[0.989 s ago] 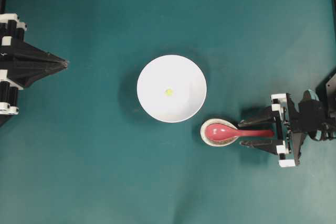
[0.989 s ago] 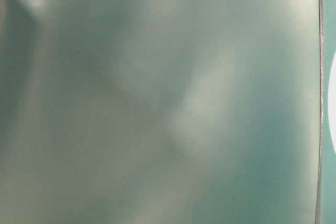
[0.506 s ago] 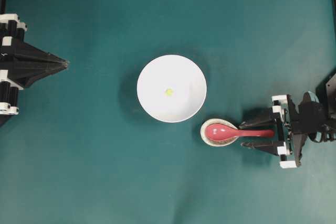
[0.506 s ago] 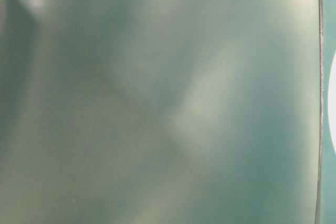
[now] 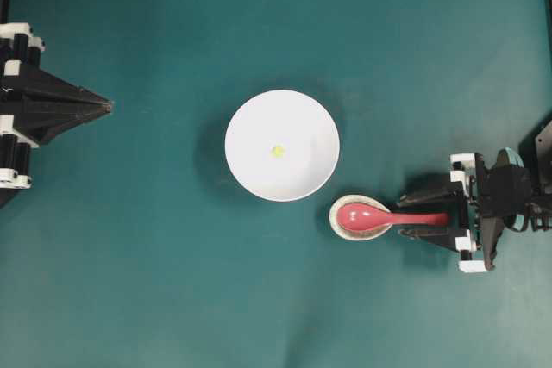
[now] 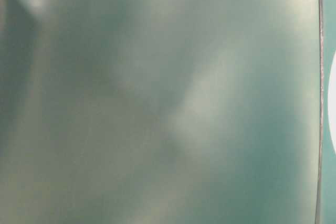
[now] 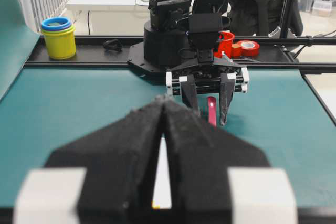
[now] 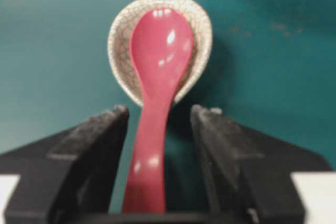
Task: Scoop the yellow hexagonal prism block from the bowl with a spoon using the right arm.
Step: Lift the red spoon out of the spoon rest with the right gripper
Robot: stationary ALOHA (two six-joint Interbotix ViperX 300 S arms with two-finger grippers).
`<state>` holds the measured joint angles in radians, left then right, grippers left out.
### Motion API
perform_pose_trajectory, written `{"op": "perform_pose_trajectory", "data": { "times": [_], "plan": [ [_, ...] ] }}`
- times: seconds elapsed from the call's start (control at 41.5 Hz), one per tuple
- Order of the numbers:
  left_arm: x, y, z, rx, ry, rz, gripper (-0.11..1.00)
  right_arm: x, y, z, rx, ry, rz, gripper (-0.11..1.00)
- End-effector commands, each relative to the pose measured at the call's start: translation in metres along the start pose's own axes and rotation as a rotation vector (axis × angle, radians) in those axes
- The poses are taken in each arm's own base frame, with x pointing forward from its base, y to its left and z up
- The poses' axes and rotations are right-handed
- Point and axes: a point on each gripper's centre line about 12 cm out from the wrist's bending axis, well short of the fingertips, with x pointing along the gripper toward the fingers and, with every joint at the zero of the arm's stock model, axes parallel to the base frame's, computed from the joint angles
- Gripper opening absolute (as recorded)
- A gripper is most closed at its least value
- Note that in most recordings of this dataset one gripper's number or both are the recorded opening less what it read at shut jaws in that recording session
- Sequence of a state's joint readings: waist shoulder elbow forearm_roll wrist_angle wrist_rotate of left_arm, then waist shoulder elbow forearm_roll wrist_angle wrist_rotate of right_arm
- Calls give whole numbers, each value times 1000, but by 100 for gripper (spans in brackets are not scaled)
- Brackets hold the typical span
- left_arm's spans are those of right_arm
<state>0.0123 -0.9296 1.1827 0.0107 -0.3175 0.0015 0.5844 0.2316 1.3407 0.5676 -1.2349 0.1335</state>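
A tiny yellow hexagonal prism block (image 5: 277,151) lies in the white bowl (image 5: 250,170) at the table's middle. The pink-red spoon (image 5: 379,217) rests with its scoop in a small speckled oval rest (image 5: 337,225) just right of and below the bowl, handle pointing right. My right gripper (image 5: 400,219) stands open, one finger on each side of the handle (image 8: 149,156) with gaps on both sides. In the right wrist view the right gripper (image 8: 159,111) straddles the spoon (image 8: 157,61). My left gripper (image 5: 107,106) is shut at the far left, holding nothing, and its tips (image 7: 164,100) meet.
The table is covered in teal cloth. In the left wrist view a yellow cup stack (image 7: 59,37) and red tape rolls (image 7: 247,48) sit beyond the table's far edge. The table-level view is blurred, showing only a sliver of the bowl (image 6: 332,111).
My right gripper has shifted slightly to the right along the spoon handle and stays open around it. The spoon, bowl, block and left arm have not moved.
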Motion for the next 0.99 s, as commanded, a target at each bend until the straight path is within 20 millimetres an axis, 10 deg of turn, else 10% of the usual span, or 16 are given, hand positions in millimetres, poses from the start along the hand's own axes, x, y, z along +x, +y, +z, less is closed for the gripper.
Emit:
{"op": "perform_pose_trajectory", "data": {
  "times": [0.0,0.699,0.965],
  "plan": [
    [2,1,6,5,-14,2,1,0,2,3,5,-11,7,58],
    [3,0,4,3,-6,1,1,1,3,4,-31,-24,7,57],
    [3,1,4,3,-6,2,1,1,4,6,-28,-30,11,23]
  ]
}}
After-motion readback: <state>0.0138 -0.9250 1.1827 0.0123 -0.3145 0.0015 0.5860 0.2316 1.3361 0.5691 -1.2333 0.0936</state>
